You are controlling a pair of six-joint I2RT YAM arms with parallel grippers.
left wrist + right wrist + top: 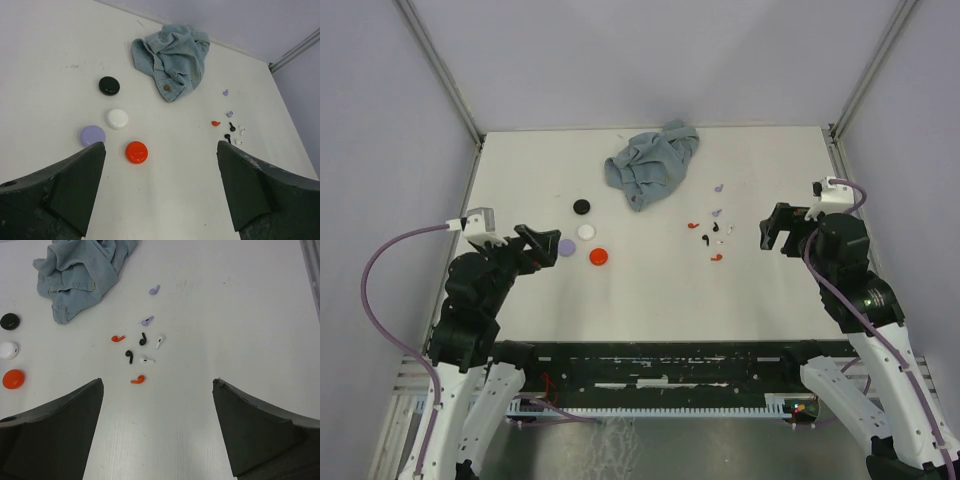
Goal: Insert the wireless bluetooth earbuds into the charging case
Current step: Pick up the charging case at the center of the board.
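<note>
Several tiny earbuds (711,236) lie loose right of the table's middle. The right wrist view shows them as two red (138,380), two black (129,356), two white (147,360) and two lilac (147,320). Round charging cases lie shut at centre-left: black (109,85), white (117,118), lilac (92,135), red (136,152). My left gripper (542,246) hovers open beside the lilac case, nothing between its fingers (80,180). On the other side, my right gripper (782,228) stands open and empty to the right of the earbuds, fingers (250,420) wide apart.
A crumpled blue denim cloth (653,163) lies at the back middle of the white table (650,300). Grey walls and metal frame posts (445,70) enclose the table on three sides.
</note>
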